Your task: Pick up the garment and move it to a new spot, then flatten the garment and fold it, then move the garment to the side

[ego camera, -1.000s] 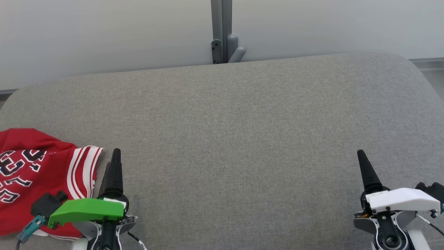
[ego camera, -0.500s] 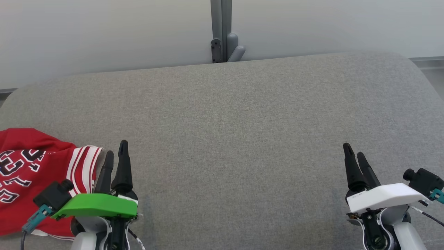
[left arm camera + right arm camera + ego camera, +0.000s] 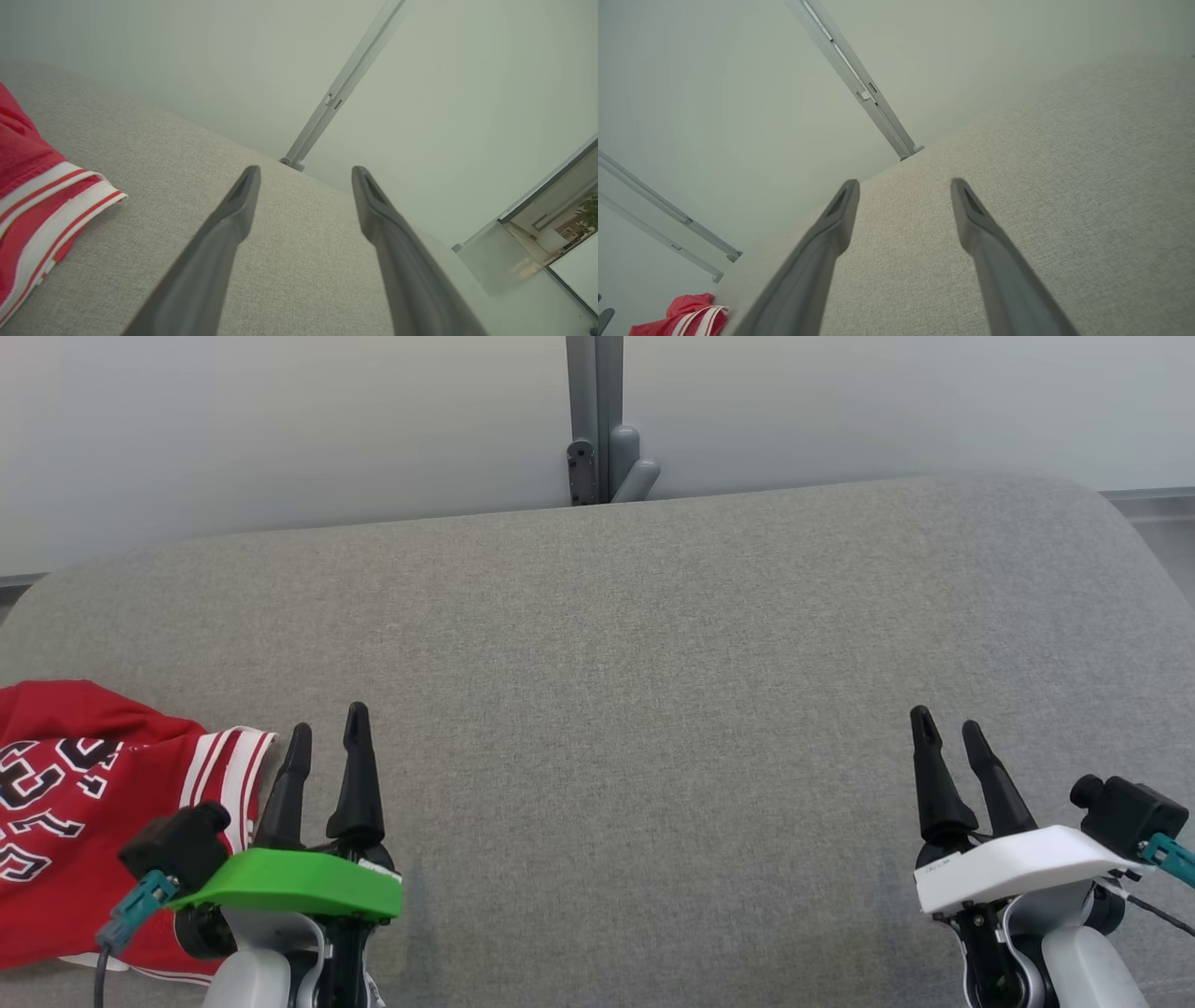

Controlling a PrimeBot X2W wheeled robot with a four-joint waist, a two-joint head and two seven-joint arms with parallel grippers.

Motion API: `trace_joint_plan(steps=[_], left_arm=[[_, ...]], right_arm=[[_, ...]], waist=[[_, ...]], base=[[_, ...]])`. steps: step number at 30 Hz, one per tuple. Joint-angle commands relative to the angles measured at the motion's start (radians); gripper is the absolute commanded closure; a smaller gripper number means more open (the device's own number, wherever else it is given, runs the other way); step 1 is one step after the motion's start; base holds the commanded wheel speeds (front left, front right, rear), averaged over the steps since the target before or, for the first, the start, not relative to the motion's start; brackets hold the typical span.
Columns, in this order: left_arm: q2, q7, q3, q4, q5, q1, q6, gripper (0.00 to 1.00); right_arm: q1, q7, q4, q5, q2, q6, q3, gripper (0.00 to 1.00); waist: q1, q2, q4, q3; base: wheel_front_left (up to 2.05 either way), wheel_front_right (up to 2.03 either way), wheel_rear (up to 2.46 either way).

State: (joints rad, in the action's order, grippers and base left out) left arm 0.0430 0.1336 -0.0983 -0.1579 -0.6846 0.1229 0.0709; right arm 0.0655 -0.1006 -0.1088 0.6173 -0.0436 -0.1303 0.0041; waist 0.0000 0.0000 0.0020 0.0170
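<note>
At the left edge of the grey surface (image 3: 635, 663), the garment (image 3: 75, 747) lies crumpled. Left gripper (image 3: 329, 719): fingers spread wide, holding nothing, just beside the garment's striped trim. Right gripper (image 3: 947, 719): fingers spread wide, holding nothing, well apart from the garment.

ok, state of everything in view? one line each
red jersey, bunched up, not folded, lying loose at the left end of the surface
left tool, open, holds nothing, just right of the jersey's striped hem, apart from it
right tool, open, holds nothing, over bare fabric
grey surface, flat, bears the jersey
</note>
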Motion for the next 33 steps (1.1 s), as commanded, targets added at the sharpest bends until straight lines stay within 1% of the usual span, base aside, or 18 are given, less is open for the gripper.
trace_joint_plan(steps=[1,2,13,27,30,33], left_arm=[[0.006,0.010,-0.007,0.019,0.040,0.003,-0.008,0.00],[0.006,0.010,-0.007,0.019,0.040,0.003,-0.008,0.00],[0.007,0.036,-0.037,0.030,0.177,-0.005,-0.031,0.00],[0.008,0.066,-0.047,0.001,0.289,-0.008,-0.051,0.00],[0.008,0.073,-0.040,0.017,0.289,-0.010,-0.061,0.00],[0.008,0.078,-0.037,0.022,0.304,-0.014,-0.056,0.00]], right_arm=[[0.000,-0.015,0.022,-0.037,-0.005,0.000,0.006,0.00],[0.000,-0.015,0.022,-0.037,-0.005,0.000,0.006,0.00],[-0.013,-0.047,0.046,-0.172,-0.005,0.000,0.031,0.00],[-0.025,-0.085,0.050,-0.311,-0.006,0.000,0.047,0.00],[-0.027,-0.093,0.057,-0.323,-0.006,0.000,0.058,0.00],[-0.030,-0.099,0.059,-0.344,-0.006,0.000,0.063,0.00]], waist=[[0.0000,0.0000,0.000,0.000],[0.0000,0.0000,0.000,0.000],[0.0000,0.0000,0.002,-0.003],[0.0000,0.0000,0.005,-0.005],[0.0000,0.0000,0.005,-0.002],[0.0000,0.0000,0.005,0.000]], base=[[0.00,0.00,0.00],[0.00,0.00,0.00],[0.00,0.00,0.00],[0.00,0.00,0.00],[0.00,0.00,0.00],[0.00,0.00,0.00]])
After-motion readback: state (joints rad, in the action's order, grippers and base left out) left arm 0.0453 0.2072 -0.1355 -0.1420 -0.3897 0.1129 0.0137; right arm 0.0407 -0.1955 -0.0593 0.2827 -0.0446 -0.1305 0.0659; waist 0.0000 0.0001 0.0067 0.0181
